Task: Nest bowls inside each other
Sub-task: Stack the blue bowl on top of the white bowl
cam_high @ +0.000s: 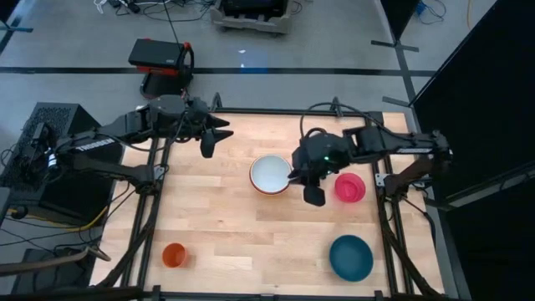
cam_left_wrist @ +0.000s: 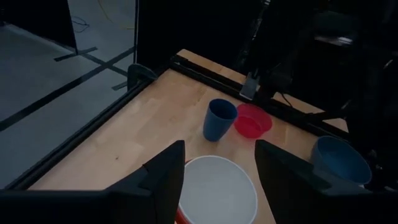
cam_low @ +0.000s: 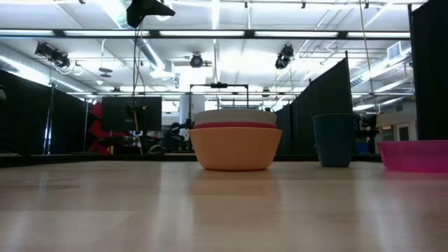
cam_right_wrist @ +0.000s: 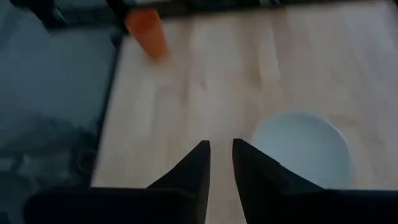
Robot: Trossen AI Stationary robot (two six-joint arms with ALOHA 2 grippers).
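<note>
White bowl (cam_high: 271,173) sitting topmost in stack mid-bench, I'm seeing from high view; right end effector (cam_high: 311,187) hovering beside it, empty. Low view: stack nesting white, red, yellow-orange bowl (cam_low: 235,149). Right wrist: fingers (cam_right_wrist: 198,163) narrowing on nothing. Left end effector (cam_left_wrist: 217,171) idling part open. Next I'm judging magenta bowl (cam_high: 349,187) needs fetching.

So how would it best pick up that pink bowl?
Probably by the rim: the pink bowl sits upright and open, so the right gripper beside it could come down from above, one finger inside the wall, one outside.
</note>
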